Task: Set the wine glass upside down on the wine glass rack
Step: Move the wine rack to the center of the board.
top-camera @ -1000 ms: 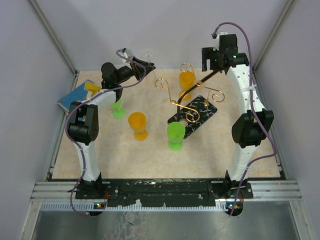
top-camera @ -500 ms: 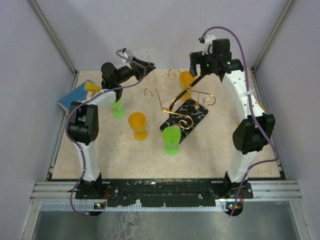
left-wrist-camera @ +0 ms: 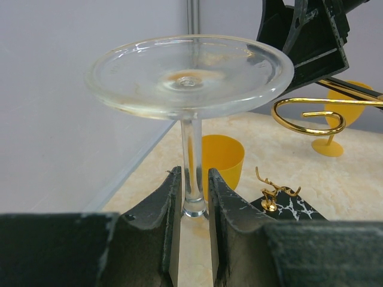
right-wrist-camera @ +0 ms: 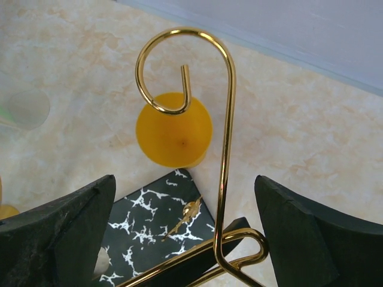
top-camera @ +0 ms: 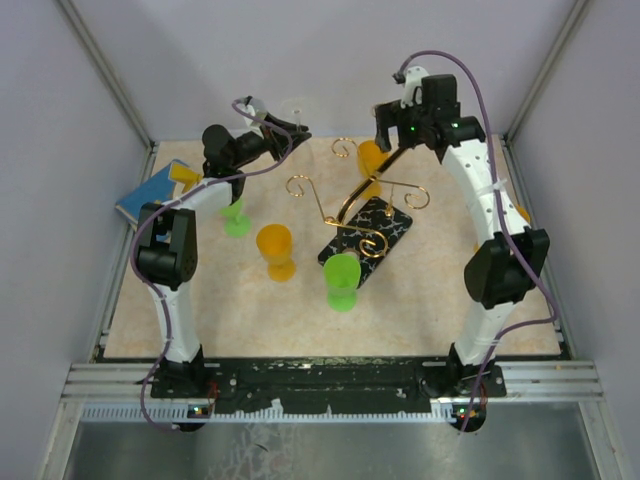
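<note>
The clear wine glass (left-wrist-camera: 188,75) hangs upside down, foot up. My left gripper (left-wrist-camera: 194,179) is shut on its thin stem. In the top view that gripper (top-camera: 290,135) is high at the back left, and the glass (top-camera: 296,112) shows only faintly. The wine glass rack (top-camera: 385,220) has gold scroll arms on a black marbled base and sits mid-table. My right gripper (top-camera: 393,125) hovers over its back end. In the right wrist view the jaws (right-wrist-camera: 184,182) are wide open around a gold scroll wire (right-wrist-camera: 226,149), and neither finger touches it.
Three orange cups (top-camera: 274,248) (top-camera: 372,157) and two green cups (top-camera: 343,278) (top-camera: 236,218) stand around the rack. One green cup is right against the base's front corner. A blue box (top-camera: 150,190) lies at the left edge. Walls close in the back and sides.
My right arm swung left and the rack slid left with it, nudging the front green cup. The right jaws have spread wider. The left arm and glass have not moved.
</note>
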`<state>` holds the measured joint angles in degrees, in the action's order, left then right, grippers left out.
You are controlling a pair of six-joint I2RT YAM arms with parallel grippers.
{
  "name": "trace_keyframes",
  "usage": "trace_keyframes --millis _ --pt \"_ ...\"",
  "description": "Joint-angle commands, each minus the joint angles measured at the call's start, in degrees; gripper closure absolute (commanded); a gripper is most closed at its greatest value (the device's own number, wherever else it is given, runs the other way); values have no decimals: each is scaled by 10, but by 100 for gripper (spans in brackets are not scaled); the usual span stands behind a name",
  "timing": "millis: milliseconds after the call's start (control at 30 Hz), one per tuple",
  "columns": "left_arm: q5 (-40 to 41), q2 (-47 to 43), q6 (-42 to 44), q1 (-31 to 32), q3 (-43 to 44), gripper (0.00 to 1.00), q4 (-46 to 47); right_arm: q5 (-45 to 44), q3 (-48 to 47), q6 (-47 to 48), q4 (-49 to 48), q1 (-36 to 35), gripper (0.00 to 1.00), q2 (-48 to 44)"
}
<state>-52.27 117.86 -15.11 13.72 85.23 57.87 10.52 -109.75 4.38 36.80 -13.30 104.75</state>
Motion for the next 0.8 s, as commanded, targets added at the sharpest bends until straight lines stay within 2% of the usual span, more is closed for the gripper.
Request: trace_keyframes --millis 0,467,633,767 --pt "-4 -3 13 -3 14 100 12 -45 -75 -14 9 -7 1 -6" --pt "-22 76 33 -7 139 100 -29 -128 -96 -31 -4 -7 1 -43" --pt "-50 110 29 -7 192 99 -31 -148 -61 -43 -67 -7 1 -80" --pt "-69 119 20 -5 201 99 -25 -162 -40 -41 -148 -7 1 -96"
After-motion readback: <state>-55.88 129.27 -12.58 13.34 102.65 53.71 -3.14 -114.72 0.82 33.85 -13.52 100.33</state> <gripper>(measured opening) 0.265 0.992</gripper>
